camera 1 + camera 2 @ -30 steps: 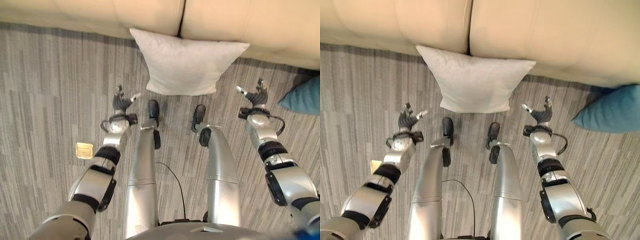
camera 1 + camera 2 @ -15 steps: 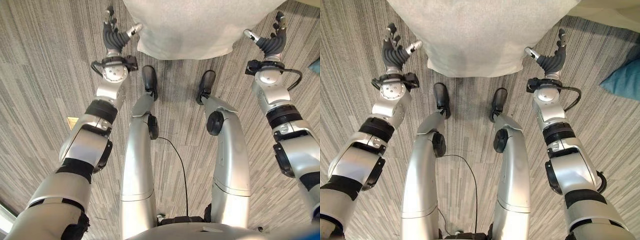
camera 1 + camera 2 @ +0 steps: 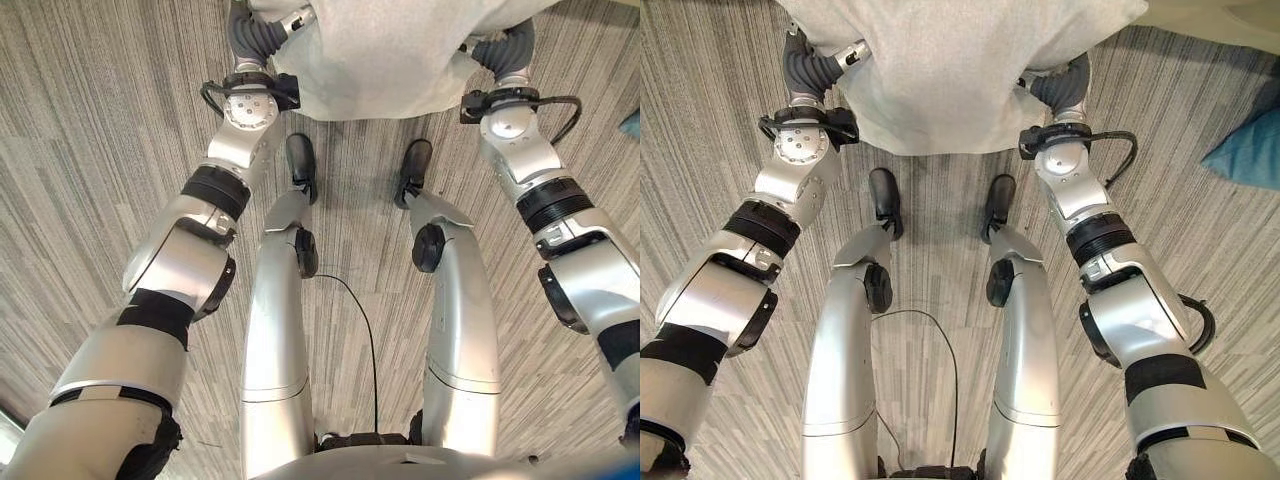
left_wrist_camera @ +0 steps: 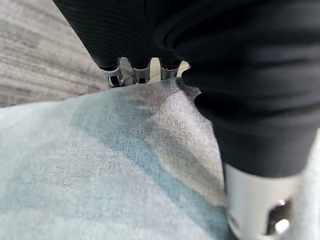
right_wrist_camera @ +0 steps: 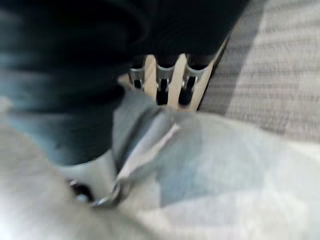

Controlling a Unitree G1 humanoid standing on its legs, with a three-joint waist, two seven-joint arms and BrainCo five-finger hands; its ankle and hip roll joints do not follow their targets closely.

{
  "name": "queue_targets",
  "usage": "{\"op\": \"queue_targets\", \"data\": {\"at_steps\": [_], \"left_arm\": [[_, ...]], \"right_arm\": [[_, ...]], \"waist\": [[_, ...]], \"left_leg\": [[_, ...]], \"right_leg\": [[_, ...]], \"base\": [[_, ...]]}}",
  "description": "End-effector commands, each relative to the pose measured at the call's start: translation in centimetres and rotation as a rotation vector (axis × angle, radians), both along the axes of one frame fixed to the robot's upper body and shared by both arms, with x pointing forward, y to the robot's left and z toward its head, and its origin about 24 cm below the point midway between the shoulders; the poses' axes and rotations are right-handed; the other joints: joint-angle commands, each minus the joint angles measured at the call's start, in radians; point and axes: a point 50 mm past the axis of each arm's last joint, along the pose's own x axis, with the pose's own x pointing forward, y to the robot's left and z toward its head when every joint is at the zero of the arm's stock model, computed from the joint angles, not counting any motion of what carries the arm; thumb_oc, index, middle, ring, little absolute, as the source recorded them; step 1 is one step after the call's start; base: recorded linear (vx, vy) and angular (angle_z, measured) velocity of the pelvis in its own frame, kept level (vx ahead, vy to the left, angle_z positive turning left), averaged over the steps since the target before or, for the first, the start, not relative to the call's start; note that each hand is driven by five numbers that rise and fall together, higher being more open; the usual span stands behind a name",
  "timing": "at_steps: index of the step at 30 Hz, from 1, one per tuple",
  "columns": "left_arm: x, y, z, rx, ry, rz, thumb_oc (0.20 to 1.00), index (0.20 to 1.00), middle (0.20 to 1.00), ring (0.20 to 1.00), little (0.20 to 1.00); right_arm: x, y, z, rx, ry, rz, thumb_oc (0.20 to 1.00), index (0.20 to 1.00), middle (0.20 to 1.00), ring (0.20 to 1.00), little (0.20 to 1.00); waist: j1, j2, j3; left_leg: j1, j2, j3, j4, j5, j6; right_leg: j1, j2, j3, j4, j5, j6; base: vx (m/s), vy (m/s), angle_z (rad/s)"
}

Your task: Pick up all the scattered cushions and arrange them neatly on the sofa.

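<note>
A pale grey cushion [image 3: 950, 70] lies on the striped carpet floor [image 3: 720, 140], and both hands are set against its opposite side edges. The left hand [image 3: 262, 30] is placed at one edge, its fingers [image 4: 135, 72] reaching under the fabric while the thumb rests on top; the right hand [image 3: 1065, 85] is placed at the far edge in the same manner, its fingers [image 5: 167, 80] tucked beneath a fold. Whether either hand is already closed on the cloth cannot be told, since the fingertips are hidden under the cushion. The cushion is judged to be light, soft and easily squashed: the cover creases where it is touched, so a pinch at one corner would likely let it sag and swing. A hold at both side edges, with the filling pressed between the hands, is judged the steadier way to lift it. The woven cover looks slightly rough, so slipping seems unlikely. A blue cushion [image 3: 1245, 150] lies on the floor well apart from the grey one, beyond the right hand.
</note>
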Motion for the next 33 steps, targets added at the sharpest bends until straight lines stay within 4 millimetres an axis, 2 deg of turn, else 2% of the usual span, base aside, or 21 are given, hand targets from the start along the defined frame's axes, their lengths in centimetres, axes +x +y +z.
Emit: {"op": "queue_targets", "data": {"at_steps": [1, 5, 6, 9, 17, 18, 19, 20, 21, 23, 24, 25, 27, 33], "left_arm": [[-0.6, -1.2, -1.6, -0.090, -0.031, -0.149, 0.200, 0.200, 0.200, 0.200, 0.200], [-0.8, 0.7, -3.1, -0.149, -0.013, -0.130, 0.200, 0.200, 0.200, 0.200, 0.200], [-1.0, 0.8, -3.1, -0.160, -0.033, -0.142, 0.200, 0.200, 0.200, 0.200, 0.200], [-1.7, 0.9, -4.9, -0.200, -0.029, -0.164, 0.200, 0.200, 0.200, 0.200, 0.200], [-4.3, 0.7, -10.6, -0.263, 0.006, -0.192, 0.200, 0.200, 0.200, 0.200, 0.200], [-5.2, 0.7, -12.4, -0.268, 0.036, -0.196, 0.200, 0.200, 0.200, 0.200, 0.200], [-5.5, 0.7, -12.9, -0.270, 0.046, -0.200, 0.200, 0.200, 0.200, 0.200, 0.200], [-6.4, 0.9, -14.9, -0.274, 0.088, -0.195, 0.200, 0.200, 0.200, 0.200, 0.200], [-6.5, 0.9, -15.0, -0.274, 0.090, -0.194, 0.200, 0.200, 0.200, 0.200, 0.200], [-7.3, 1.0, -16.5, -0.291, 0.124, -0.198, 0.200, 0.200, 0.200, 0.200, 0.200], [-8.8, 1.2, -18.9, -0.333, 0.179, -0.195, 0.200, 0.200, 0.200, 0.200, 0.200], [-9.8, 1.5, -20.2, -0.355, 0.209, -0.185, 0.200, 0.200, 0.200, 0.200, 0.200], [-10.8, 2.0, -21.7, -0.330, 0.259, -0.173, 0.200, 0.200, 0.200, 0.200, 0.200], [-12.8, 3.7, -23.8, -0.288, 0.336, -0.120, 0.200, 0.200, 0.200, 0.200, 0.200]], "right_arm": [[-2.2, 9.5, 1.8, -0.019, -0.137, 0.395, 0.200, 0.200, 0.200, 0.200, 0.200], [-2.4, 9.2, 0.9, 0.043, -0.132, 0.421, 0.200, 0.200, 0.200, 0.200, 0.200], [-2.4, 8.8, 1.0, 0.057, -0.144, 0.408, 0.200, 0.200, 0.200, 0.200, 0.200], [-2.6, 7.4, 0.0, 0.131, -0.147, 0.398, 0.200, 0.200, 0.200, 0.200, 0.200], [-4.0, 5.8, -5.8, 0.173, -0.067, 0.415, 0.200, 0.200, 0.200, 0.200, 0.200], [-4.5, 5.2, -7.7, 0.180, -0.029, 0.420, 0.200, 0.200, 0.200, 0.200, 0.200], [-4.7, 5.0, -8.5, 0.185, -0.013, 0.416, 0.200, 0.200, 0.200, 0.200, 0.200], [-5.4, 4.5, -10.6, 0.193, 0.035, 0.414, 0.200, 0.200, 0.200, 0.200, 0.200], [-5.4, 4.4, -10.7, 0.193, 0.036, 0.413, 0.200, 0.200, 0.200, 0.200, 0.200], [-6.0, 3.9, -12.4, 0.193, 0.077, 0.407, 0.200, 0.200, 0.200, 0.200, 0.200], [-7.0, 3.5, -14.9, 0.213, 0.145, 0.401, 0.200, 0.200, 0.200, 0.200, 0.200], [-7.9, 3.2, -16.4, 0.221, 0.186, 0.406, 0.200, 0.200, 0.200, 0.200, 0.200], [-8.9, 2.7, -18.3, 0.217, 0.246, 0.401, 0.200, 0.200, 0.200, 0.200, 0.200], [-10.2, 1.4, -20.6, 0.186, 0.332, 0.378, 0.200, 0.200, 0.200, 0.200, 0.200]], "waist": [[-0.034, 0.027, -0.138], [-0.054, -0.007, -0.216], [-0.058, -0.009, -0.232], [-0.058, -0.005, -0.248], [-0.036, 0.011, -0.259], [-0.029, 0.017, -0.271], [-0.027, 0.017, -0.269], [-0.021, 0.017, -0.279], [-0.021, 0.017, -0.276], [-0.018, 0.017, -0.281], [-0.011, 0.017, -0.284], [-0.008, 0.017, -0.291], [-0.011, 0.016, -0.317], [-0.016, 0.005, -0.393]], "left_leg": [[0.023, -0.044, -0.071, -0.008, -0.067, -0.034], [0.053, -0.047, -0.053, -0.069, -0.058, -0.033], [0.064, -0.049, -0.051, -0.086, -0.056, -0.034], [0.157, -0.043, -0.061, -0.153, -0.043, -0.043], [0.495, -0.030, -0.084, -0.385, -0.004, -0.077], [0.585, -0.033, -0.088, -0.438, 0.004, -0.082], [0.622, -0.035, -0.087, -0.476, 0.043, -0.083], [0.729, -0.041, -0.094, -0.536, 0.055, -0.089], [0.736, -0.040, -0.095, -0.540, 0.056, -0.089], [0.829, -0.040, -0.098, -0.580, 0.062, -0.092], [0.969, -0.034, -0.100, -0.633, 0.072, -0.097], [1.061, -0.028, -0.098, -0.673, 0.079, -0.099], [1.188, -0.018, -0.085, -0.741, 0.088, -0.108], [1.375, 0.012, -0.044, -0.840, 0.104, -0.121]], "right_leg": [[0.026, 0.042, 0.019, -0.091, 0.040, 0.109], [0.027, 0.061, 0.029, -0.113, 0.046, 0.101], [0.028, 0.061, 0.031, -0.121, 0.047, 0.102], [0.124, 0.060, 0.020, -0.172, 0.055, 0.103], [0.464, 0.046, -0.012, -0.355, 0.074, 0.103], [0.545, 0.036, -0.025, -0.405, 0.081, 0.105], [0.580, 0.033, -0.031, -0.444, 0.115, 0.100], [0.681, 0.035, -0.048, -0.497, 0.123, 0.103], [0.688, 0.035, -0.048, -0.500, 0.124, 0.103], [0.786, 0.035, -0.063, -0.548, 0.125, 0.101], [0.927, 0.040, -0.080, -0.603, 0.128, 0.102], [1.025, 0.048, -0.087, -0.644, 0.130, 0.104], [1.166, 0.061, -0.095, -0.718, 0.132, 0.105], [1.371, 0.084, -0.095, -0.842, 0.148, 0.118]], "base": [[0.01, -0.053, -0.10], [0.00, -0.037, -0.12], [-0.05, -0.056, -0.06], [-0.07, -0.031, 0.03], [-0.04, -0.010, 0.02], [-0.07, -0.026, -0.01], [-0.10, -0.048, 0.02], [-0.11, -0.041, 0.03], [-0.01, -0.038, 0.10], [0.04, -0.052, 0.08], [0.09, -0.091, -0.01], [0.12, -0.090, -0.04], [0.16, -0.067, 0.00], [0.12, -0.033, -0.05]]}}
